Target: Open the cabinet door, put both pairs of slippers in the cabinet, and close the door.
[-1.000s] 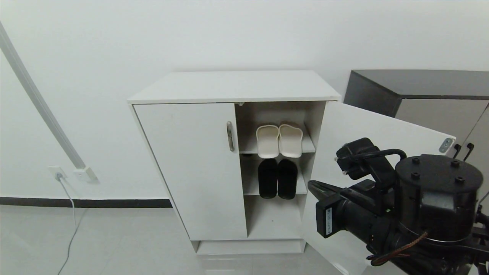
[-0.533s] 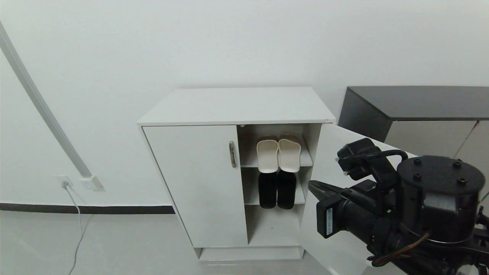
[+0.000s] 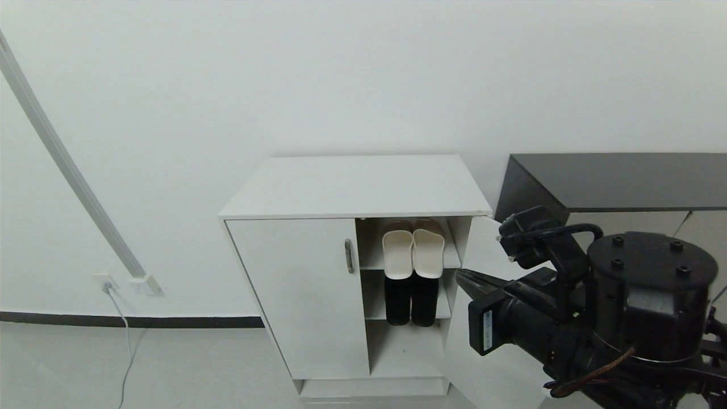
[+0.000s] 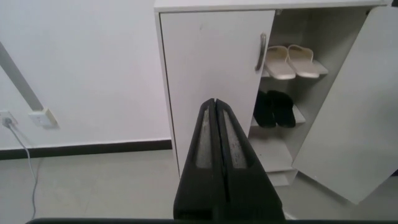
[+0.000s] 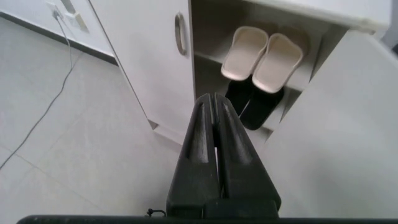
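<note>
Head camera has pulled back since the earlier frame, so the white cabinet (image 3: pixel 355 187) now sits smaller and lower, toward 6 o'clock of the head view, with nothing in it shifted. Right door (image 4: pixel 348 112) hangs open at 3 o'clock of the opening, left door (image 3: pixel 301 295) is shut, white slippers (image 3: pixel 413 253) sit on the top shelf, and black slippers (image 3: pixel 411 300) sit at 6 o'clock of them on the middle shelf. Left gripper (image 4: pixel 215 104) and right gripper (image 5: pixel 212 99) both have fingers pressed together on nothing, apart from the cabinet.
</note>
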Available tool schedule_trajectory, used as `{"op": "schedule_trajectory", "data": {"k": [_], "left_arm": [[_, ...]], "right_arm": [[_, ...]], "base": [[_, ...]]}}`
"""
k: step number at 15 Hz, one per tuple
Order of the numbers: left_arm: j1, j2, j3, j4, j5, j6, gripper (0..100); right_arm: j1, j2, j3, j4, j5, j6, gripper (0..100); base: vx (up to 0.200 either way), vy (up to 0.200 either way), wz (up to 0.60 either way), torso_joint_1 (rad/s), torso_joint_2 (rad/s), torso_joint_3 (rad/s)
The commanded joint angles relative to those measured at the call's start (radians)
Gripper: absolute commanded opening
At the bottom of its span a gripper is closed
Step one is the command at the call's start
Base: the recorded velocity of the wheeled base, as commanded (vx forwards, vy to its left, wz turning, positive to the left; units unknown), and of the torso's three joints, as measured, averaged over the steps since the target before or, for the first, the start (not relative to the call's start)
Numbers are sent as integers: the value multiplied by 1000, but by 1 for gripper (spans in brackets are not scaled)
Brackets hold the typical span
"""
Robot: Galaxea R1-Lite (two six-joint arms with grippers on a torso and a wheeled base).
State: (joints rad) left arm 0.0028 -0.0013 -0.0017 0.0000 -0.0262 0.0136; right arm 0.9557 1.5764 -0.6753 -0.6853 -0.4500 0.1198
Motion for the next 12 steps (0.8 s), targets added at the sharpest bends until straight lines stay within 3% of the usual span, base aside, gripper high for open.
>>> {"op": "schedule_trajectory", "data": {"k": [1, 5, 12], "left_arm": [[0, 1, 0, 0, 0, 0, 0], [0, 1, 0, 0, 0, 2, 0], [0, 1, 0, 0, 0, 2, 0]], "right_arm": [[0, 4, 0, 0, -1, 0, 0], [-2, 4, 2, -3, -1, 0, 0], [-14, 10, 3, -8, -1, 0, 0]], "base": [[0, 0, 0, 242, -574, -325], [0, 0, 0, 256, -588, -331], [0, 0, 0, 187, -398, -220]]}}
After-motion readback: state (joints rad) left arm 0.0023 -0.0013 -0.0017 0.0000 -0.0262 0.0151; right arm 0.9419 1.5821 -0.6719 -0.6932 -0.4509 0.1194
